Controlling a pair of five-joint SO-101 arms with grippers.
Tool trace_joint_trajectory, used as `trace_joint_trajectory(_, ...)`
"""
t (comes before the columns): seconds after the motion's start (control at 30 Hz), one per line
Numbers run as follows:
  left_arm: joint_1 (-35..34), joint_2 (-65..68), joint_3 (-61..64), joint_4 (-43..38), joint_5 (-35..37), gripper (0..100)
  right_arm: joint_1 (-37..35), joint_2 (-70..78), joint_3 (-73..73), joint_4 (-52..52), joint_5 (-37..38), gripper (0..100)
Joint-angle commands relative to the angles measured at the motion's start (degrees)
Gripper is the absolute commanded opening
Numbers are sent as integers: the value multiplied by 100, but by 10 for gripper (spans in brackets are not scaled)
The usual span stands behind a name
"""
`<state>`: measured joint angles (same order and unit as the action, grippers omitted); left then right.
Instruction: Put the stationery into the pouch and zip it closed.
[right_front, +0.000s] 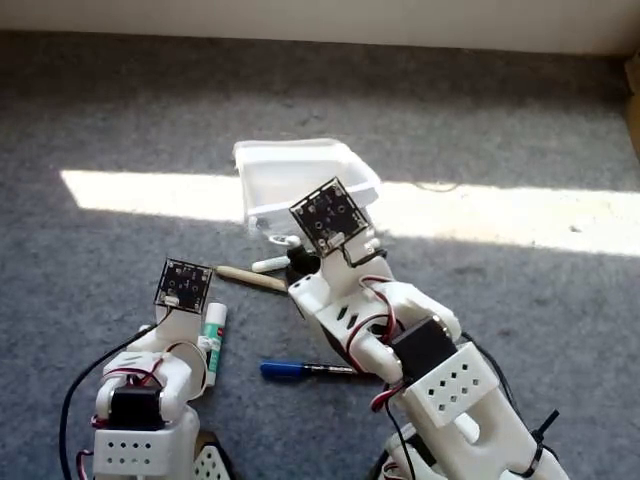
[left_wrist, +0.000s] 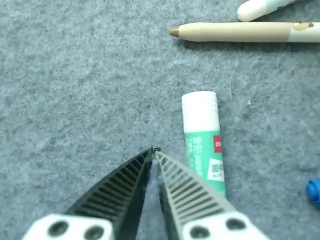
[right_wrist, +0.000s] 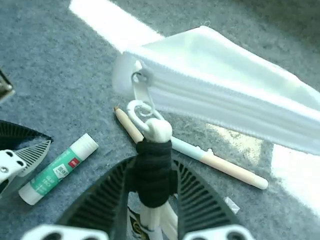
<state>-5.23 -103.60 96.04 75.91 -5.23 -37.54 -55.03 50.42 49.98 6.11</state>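
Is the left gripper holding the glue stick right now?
No, the left gripper is shut on nothing, and the glue stick lies on the carpet beside it.

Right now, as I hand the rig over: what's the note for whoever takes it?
Left gripper: shut, empty, low over the carpet beside the glue stick.
Right gripper: shut on a white tab hooked to the zip pull of the pouch.
Glue stick, pencil, white pen and blue marker lie on the carpet outside the pouch.
Done: nothing packed.
Left: open the pouch if zipped (cannot tell), load all four, zip closed.
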Motion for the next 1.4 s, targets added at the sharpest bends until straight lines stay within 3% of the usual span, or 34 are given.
trace_joint_trajectory(0.0,84,-48,119,18,-35,8,-75,-215,-356,-338,-9,5)
trace_joint_trajectory(0.33,84,-48,119,18,-35,8,-400,-400,-646,-365,-79,5)
trace_joint_trajectory(0.53,110,-48,119,18,-35,8,-418,-1323,-488,-365,-44,5)
trace_joint_trajectory(0.9,66,-48,-136,44,-35,10,-268,-1596,998,-910,176,5)
trace_joint_trajectory(1.2,-1244,-48,-1473,158,-44,10,-224,-1596,1218,-1086,176,5)
trace_joint_trajectory(1.37,-1288,-48,-2360,-211,-44,11,-224,-1596,1218,-1068,167,5)
